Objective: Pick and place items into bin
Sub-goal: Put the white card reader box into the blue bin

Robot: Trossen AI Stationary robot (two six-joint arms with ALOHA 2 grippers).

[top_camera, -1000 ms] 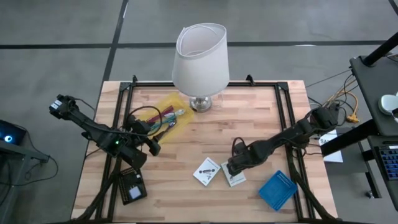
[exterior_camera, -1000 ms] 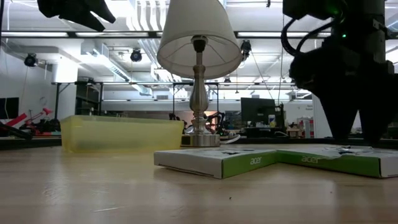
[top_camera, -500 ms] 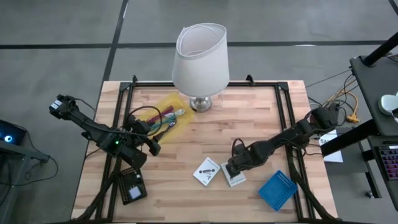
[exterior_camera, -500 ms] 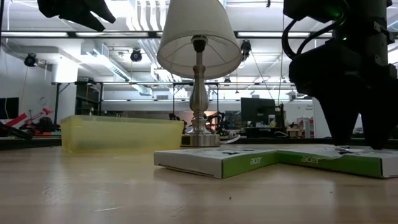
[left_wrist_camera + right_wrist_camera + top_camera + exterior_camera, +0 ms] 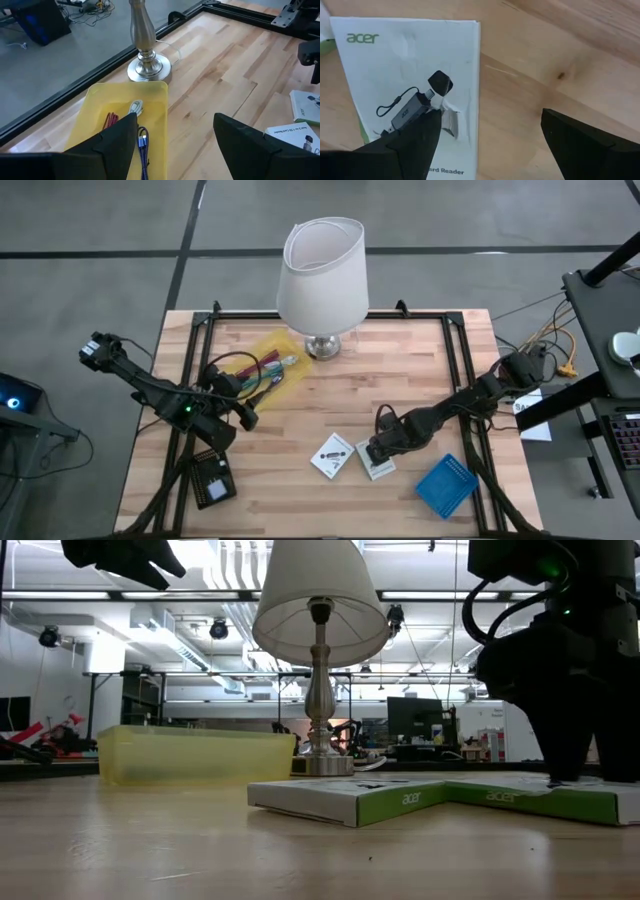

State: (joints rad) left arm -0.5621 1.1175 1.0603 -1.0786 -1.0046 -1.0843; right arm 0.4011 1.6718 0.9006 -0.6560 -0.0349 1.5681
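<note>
Two flat white printed boxes lie on the wooden table near its near edge: the left box [image 5: 333, 455] [image 5: 350, 798] and the right box [image 5: 378, 469] [image 5: 395, 75]. My right gripper [image 5: 376, 451] [image 5: 490, 145] is open and low over the right box. One finger [image 5: 415, 142] is over the printed face and the other [image 5: 585, 145] over bare wood past the box's edge. My left gripper [image 5: 241, 402] [image 5: 175, 150] hangs open above the near end of the yellow bin [image 5: 262, 368] [image 5: 120, 115]. The bin holds red, purple and white cables. My right gripper comes at the right box from above, pointing down, with its fingers apart across the box's edge [image 5: 478, 100]. In the low view the fingertips [image 5: 560, 778] reach the level of the box's top. I cannot tell whether they touch it.
A tall white lamp [image 5: 322, 270] stands on its metal base [image 5: 145, 67] at the far middle, right beside the bin. A blue ribbed square [image 5: 446, 485] lies near the right near corner. A dark device [image 5: 212, 480] sits at the left near edge. Bare wood lies between bin and boxes.
My right gripper has sunk a little toward the right box and drifted slightly toward the table's right and near edge. Both boxes have kept their places, and my left arm has kept still.
</note>
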